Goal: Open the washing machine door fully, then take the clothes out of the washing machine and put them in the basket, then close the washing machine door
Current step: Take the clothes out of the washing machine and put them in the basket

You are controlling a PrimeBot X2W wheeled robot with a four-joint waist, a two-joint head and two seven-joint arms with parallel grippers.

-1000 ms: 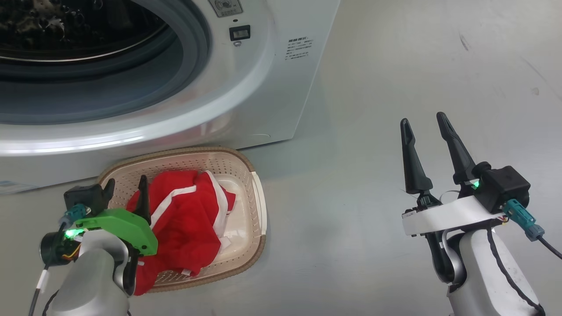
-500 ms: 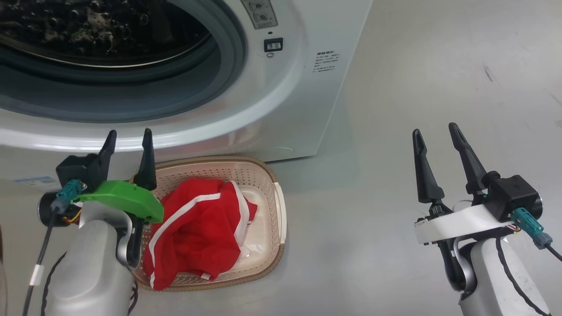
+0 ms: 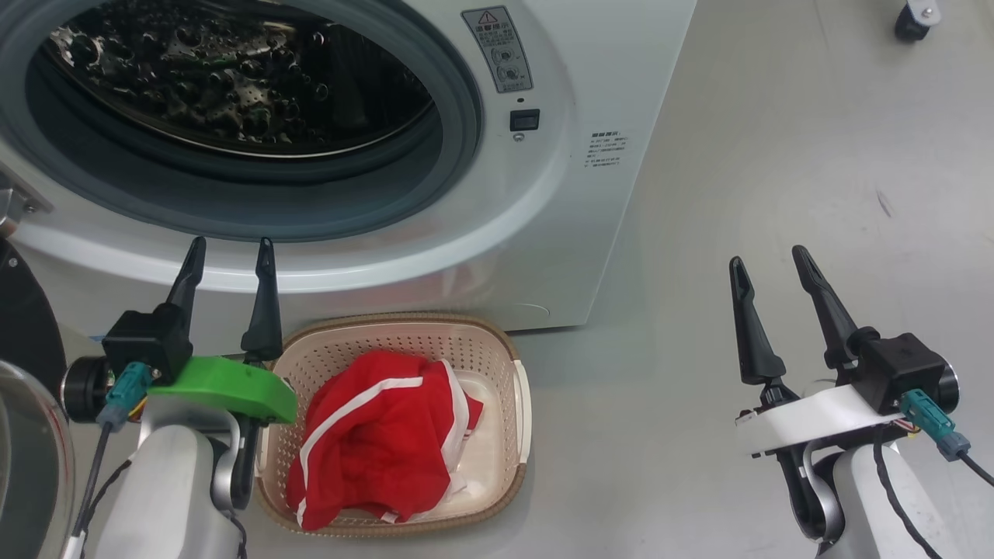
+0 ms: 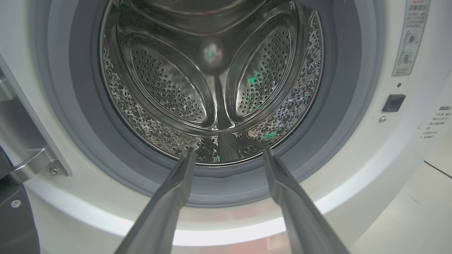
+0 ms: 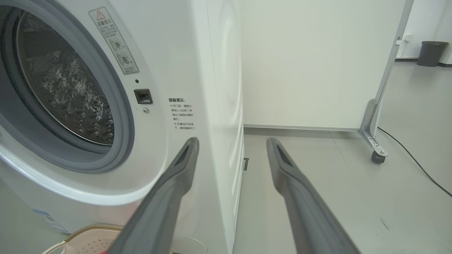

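The washer [image 3: 575, 233] bears a warning sticker [image 3: 497, 48] with a red triangle and, nearer its right edge, small Chinese print [image 5: 180, 113] headed 温馨提示. The red clothes [image 3: 373, 442], white-striped, lie bundled in the cream basket [image 3: 435, 317] on the floor [image 3: 776, 155] just before the washer, its door [image 3: 23, 326] open at my left. My left tool [image 3: 231, 244] and right tool [image 3: 767, 255] both stand wide, holding nothing.

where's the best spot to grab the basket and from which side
Probably the white loop handle on the basket's right end, coming in from that side with the open right gripper: it lies uncovered along the rim, while the clothes heap over the left part.
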